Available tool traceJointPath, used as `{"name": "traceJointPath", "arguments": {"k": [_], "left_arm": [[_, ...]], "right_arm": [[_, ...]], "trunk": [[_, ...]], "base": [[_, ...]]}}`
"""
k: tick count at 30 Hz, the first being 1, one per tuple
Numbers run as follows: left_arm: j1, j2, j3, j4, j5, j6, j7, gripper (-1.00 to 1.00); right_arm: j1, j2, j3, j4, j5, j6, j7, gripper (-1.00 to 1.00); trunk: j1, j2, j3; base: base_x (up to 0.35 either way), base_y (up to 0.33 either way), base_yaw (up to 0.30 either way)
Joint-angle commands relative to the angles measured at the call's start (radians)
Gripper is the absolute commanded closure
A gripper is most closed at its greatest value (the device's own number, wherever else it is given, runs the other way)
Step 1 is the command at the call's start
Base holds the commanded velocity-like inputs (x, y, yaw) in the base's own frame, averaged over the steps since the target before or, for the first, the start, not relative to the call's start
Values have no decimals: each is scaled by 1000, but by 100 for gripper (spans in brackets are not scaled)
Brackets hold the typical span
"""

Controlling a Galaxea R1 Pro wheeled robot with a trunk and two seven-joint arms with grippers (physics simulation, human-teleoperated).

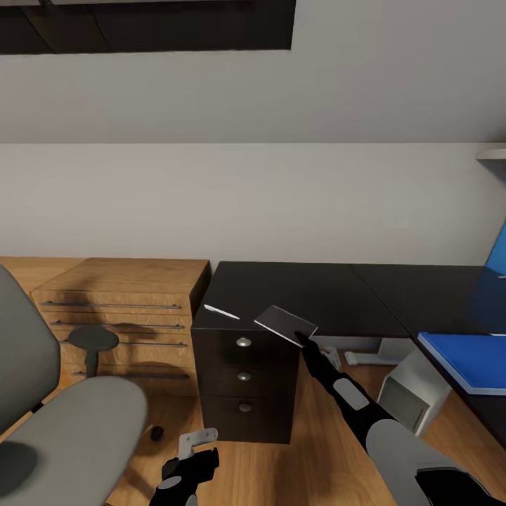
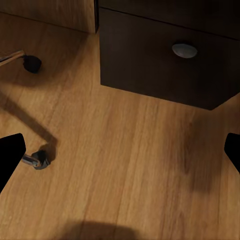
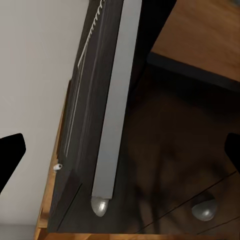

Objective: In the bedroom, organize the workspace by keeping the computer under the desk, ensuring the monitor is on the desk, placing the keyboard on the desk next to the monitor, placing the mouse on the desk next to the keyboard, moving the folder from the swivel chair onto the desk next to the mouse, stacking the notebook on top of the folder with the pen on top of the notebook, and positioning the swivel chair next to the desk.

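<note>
One pen (image 1: 221, 311) (one notebook (image 1: 284, 325))

desk (image 1: 295, 295): you're seeing a glossy black top
floor (image 2: 125, 170): you're looking at smooth wood grain
swivel chair (image 1: 63, 422): it's showing matt grey

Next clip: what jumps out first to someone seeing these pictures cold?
The right gripper reaches to the near edge of the glossy black desk, at a thin grey notebook that juts tilted over the drawer unit. A white pen lies just beside it on the desktop. The bright blue folder sits on the desk's right wing, and the grey swivel chair fills the lower left.
</note>
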Motion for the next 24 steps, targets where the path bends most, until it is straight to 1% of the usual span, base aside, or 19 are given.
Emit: {"name": "traceJointPath", "arguments": {"k": [1, 8, 15, 24], "left_arm": [[-1, 0, -2, -1, 10, 2, 9, -100], [-1, 0, -1, -1, 10, 2, 8, -100], [-1, 0, -2, -1, 10, 2, 9, -100], [-1, 0, -2, -1, 10, 2, 13, -100]], "right_arm": [[-1, 0, 4, 0, -10, 2, 2, -100], [-1, 2, 4, 2, -10, 1, 2, -100], [-1, 2, 4, 2, -10, 1, 2, -100], [-1, 2, 4, 5, -11, 0, 2, -100]], "trunk": [[0, -1, -1], [0, -1, -1], [0, -1, -1], [0, -1, -1]], "base": [[5, 0, 0], [4, 0, 0], [77, 0, 0], [17, 0, 0]]}}
